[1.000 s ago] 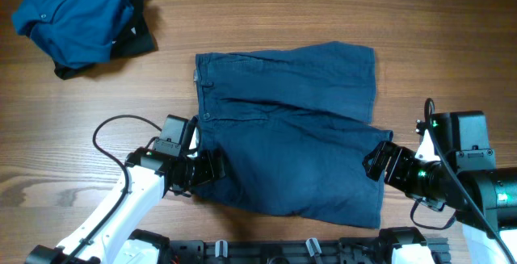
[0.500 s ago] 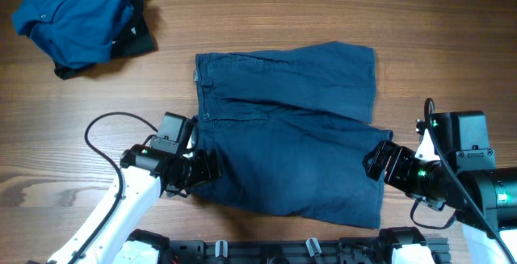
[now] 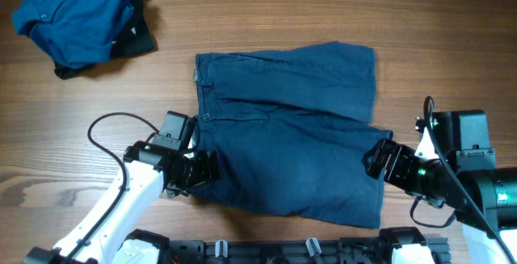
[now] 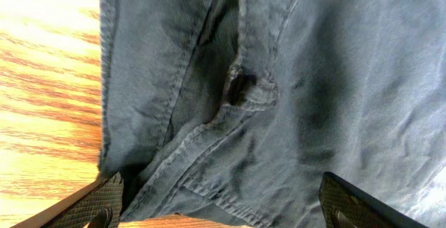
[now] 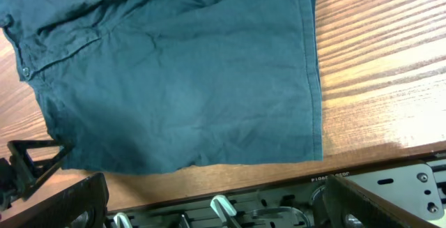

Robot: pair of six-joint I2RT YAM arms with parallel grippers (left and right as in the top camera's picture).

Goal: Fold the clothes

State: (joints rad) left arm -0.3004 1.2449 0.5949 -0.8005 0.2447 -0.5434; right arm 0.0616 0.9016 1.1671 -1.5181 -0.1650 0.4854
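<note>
Shorts [image 3: 291,127] are laid flat on the tabletop [image 3: 452,38] so both near corners can be reached — the left end effector [image 3: 203,169] is spread wide at the waistband corner, the right end effector [image 3: 378,157] released at the hem; the shirt [image 3: 73,18] is bunched aside, far left

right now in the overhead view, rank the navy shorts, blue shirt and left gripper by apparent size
1. navy shorts, largest by far
2. blue shirt
3. left gripper, smallest

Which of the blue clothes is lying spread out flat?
The dark navy shorts in the middle of the table; the brighter blue shirt sits crumpled in a corner.
</note>
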